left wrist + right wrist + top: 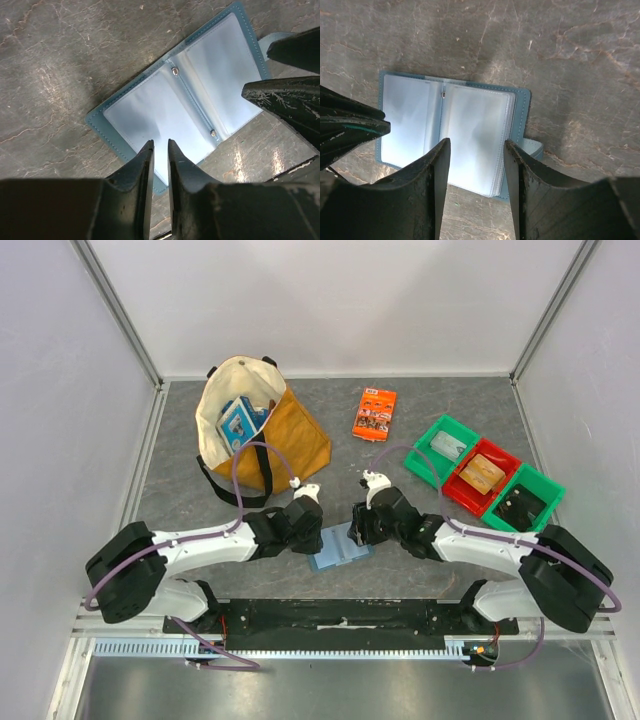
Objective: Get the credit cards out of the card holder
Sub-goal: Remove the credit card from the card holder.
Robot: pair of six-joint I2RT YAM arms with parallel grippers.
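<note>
The light-blue card holder point(338, 552) lies open and flat on the grey table between both arms. Its clear pockets point(150, 110) point(475, 120) look pale, and no card shows in them. My left gripper point(160, 142) point(318, 532) hovers over the holder's left page, its jaws only a narrow slit apart with nothing between them. My right gripper point(476, 141) point(358, 530) is open above the right page's stacked sleeves. A tan-orange credit card point(482, 472) lies in the red bin point(505, 453). A dark one point(518, 504) lies in the green bin point(545, 483) beside it.
A tan tote bag point(250, 430) holding a blue-and-white box point(238, 420) stands at the back left. An orange printed packet point(375, 413) lies at the back centre. A second green bin point(448, 421) sits left of the red one. White walls enclose the table.
</note>
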